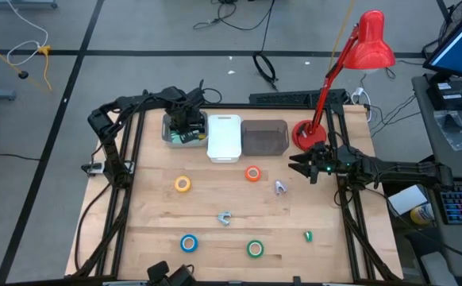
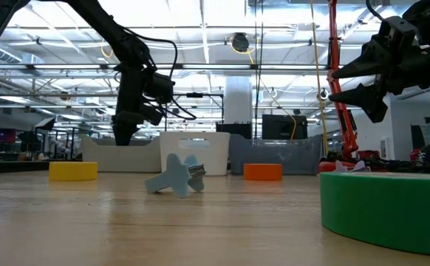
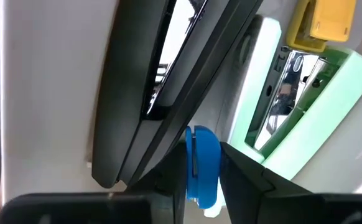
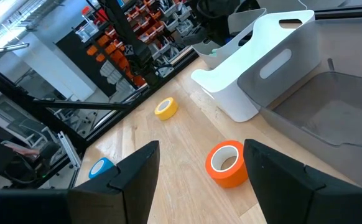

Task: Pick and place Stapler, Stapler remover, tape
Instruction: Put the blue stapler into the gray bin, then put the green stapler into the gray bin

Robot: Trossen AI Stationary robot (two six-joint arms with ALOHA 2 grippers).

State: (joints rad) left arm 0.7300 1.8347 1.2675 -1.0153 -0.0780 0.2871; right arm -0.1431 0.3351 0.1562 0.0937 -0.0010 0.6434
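My left gripper (image 1: 185, 127) points down into the leftmost clear bin (image 1: 170, 133) at the table's far side, shut on a small blue item (image 3: 203, 163). Beside it in the bin lie the long black stapler (image 3: 162, 74), a pale green stapler (image 3: 305, 106) and a yellow piece (image 3: 330, 22). Yellow (image 1: 182, 183), orange (image 1: 252, 173), blue (image 1: 188, 243) and green (image 1: 255, 249) tape rolls lie flat on the table. Two stapler removers (image 1: 225, 218) (image 1: 279, 187) rest between them. My right gripper (image 1: 298, 165) hovers open at the table's right, pointing level toward the orange roll (image 4: 226, 163). My left gripper pinches the blue item's two flat sides (image 3: 196, 177) between its two fingers (image 3: 168, 183), coming from above and pointing down into the bin. The item stands edge-on between the fingers, right next to the black stapler. Whether its lower end rests on the bin floor is hidden.
A white bin (image 1: 224, 137) and a dark grey bin (image 1: 263, 137) stand right of the clear one. A red desk lamp (image 1: 306, 133) stands at the far right corner. A small green item (image 1: 308, 235) lies near the right edge. The table's middle holds a light blue stapler remover.
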